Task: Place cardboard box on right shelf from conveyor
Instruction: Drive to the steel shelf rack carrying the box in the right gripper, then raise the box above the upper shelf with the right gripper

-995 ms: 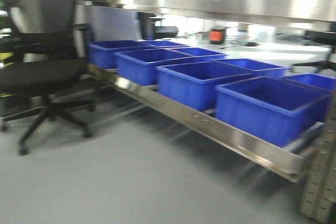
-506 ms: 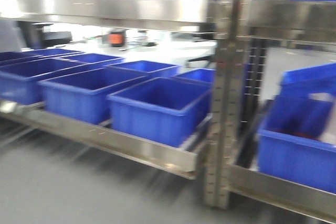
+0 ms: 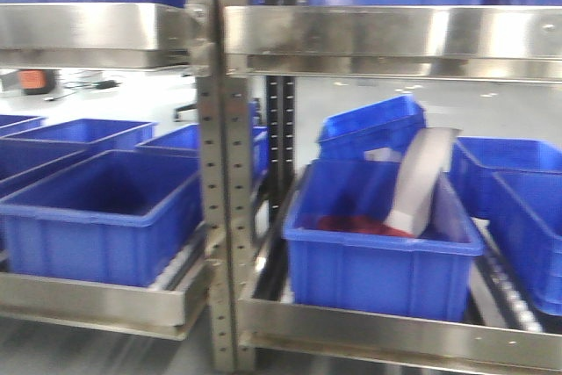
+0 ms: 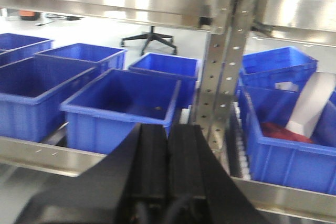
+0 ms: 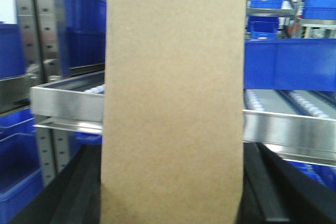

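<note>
The right tool (image 5: 172,203) grips the cardboard box (image 5: 173,87) upright, long axis vertical, with the right shelf's front rail (image 5: 286,129) straight ahead behind it; the left tool (image 4: 168,166) is clenched, empty.

The cardboard box (image 5: 173,98) is plain, unmarked tan. The right shelf (image 3: 386,37) shines silver steel, its upright post (image 3: 215,217) dotted with rows of holes. The bins (image 3: 378,261) are solid blue, one showing red inside. The left gripper (image 4: 168,129) is black.
</note>
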{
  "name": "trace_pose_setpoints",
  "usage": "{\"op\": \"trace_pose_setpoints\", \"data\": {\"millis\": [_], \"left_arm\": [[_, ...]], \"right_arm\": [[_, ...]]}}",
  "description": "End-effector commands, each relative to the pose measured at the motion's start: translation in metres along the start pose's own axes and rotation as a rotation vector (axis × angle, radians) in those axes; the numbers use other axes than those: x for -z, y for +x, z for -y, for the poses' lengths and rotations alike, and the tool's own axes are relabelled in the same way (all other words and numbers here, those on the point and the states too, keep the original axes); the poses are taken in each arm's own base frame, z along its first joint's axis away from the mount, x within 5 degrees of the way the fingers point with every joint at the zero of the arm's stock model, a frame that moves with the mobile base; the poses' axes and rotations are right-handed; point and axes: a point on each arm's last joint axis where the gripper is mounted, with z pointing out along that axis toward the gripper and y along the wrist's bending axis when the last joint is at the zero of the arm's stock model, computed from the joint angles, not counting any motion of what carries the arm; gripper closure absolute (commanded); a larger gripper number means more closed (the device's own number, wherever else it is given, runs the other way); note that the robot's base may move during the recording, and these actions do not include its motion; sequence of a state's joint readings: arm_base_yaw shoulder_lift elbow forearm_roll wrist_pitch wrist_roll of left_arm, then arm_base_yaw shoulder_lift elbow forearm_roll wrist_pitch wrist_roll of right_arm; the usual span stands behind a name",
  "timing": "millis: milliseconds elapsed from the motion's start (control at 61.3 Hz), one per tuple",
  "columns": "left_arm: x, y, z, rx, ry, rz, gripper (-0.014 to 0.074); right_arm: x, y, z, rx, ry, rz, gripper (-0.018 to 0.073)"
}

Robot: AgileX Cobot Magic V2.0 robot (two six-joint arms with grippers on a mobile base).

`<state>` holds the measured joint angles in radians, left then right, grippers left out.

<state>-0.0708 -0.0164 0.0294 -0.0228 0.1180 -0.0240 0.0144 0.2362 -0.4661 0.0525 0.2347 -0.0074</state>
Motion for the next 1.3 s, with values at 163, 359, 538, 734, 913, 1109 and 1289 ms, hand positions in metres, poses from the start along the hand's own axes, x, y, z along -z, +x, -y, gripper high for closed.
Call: {"op": "trace_pose_setpoints", "data": {"millis": [163,359,538,734,913,1109,1289], "left_arm": [[0.0003,-0.0047,0.0000,0.003,0.000,0.083,0.0713],[0.0003,-0.0047,0.0000,0.003,0.000,0.083,0.0713],[0.0003,-0.0047,0.0000,0.003,0.000,0.083,0.0713],[0.0003,-0.0047,0.0000,0.003,0.000,0.083,0.0713],[0.0003,-0.0047,0.0000,0.003,0.000,0.083,0.0713],[0.0003,-0.0047,0.0000,0.003,0.000,0.083,0.0713],[0.0003,-0.0047,0.0000,0.003,0.000,0.083,0.0713]], "right_arm": [[0.0010,-0.0192,0.0001,0.017,0.008,0.131,0.0494],[0.0010,-0.0192,0.0001,0.017,0.008,0.131,0.0494],[0.0010,-0.0192,0.0001,0.017,0.008,0.131,0.0494],[0.0010,-0.0192,0.0001,0.017,0.008,0.131,0.0494],[0.0010,-0.0192,0.0001,0.017,0.008,0.131,0.0494],[0.0010,-0.0192,0.0001,0.017,0.008,0.131,0.0494],[0.0010,-0.0192,0.0001,0.017,0.008,0.131,0.0494]]}}
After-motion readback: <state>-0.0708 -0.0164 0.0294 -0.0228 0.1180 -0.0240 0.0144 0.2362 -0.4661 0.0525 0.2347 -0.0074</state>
